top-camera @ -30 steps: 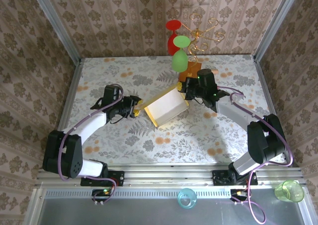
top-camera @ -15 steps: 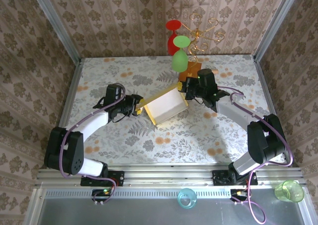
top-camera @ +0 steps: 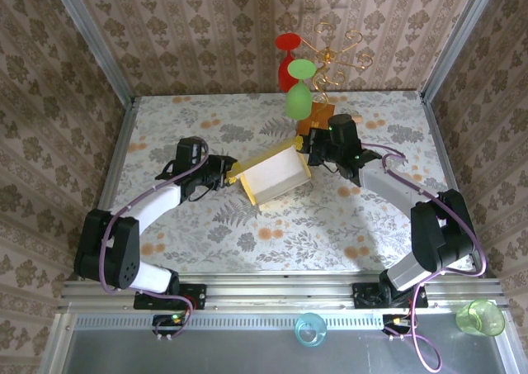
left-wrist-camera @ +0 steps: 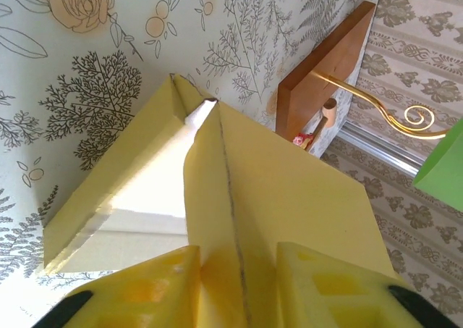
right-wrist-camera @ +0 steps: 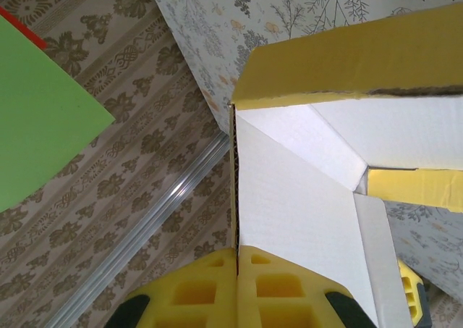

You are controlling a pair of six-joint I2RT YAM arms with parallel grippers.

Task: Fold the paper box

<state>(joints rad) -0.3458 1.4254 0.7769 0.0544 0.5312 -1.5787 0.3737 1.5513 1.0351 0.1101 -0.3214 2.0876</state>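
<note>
Left gripper (left-wrist-camera: pixel 239 261): nearer of the two, at the box's left end. Its fingers sit narrow astride a yellow flap's crease; you cannot tell whether they pinch it.
Paper box (top-camera: pixel 274 176): mid-table between your grippers, long axis slanting near-left to far-right.
Right gripper (right-wrist-camera: pixel 237 270): farther, clamped on the far-right wall, likely your anchor.
</note>
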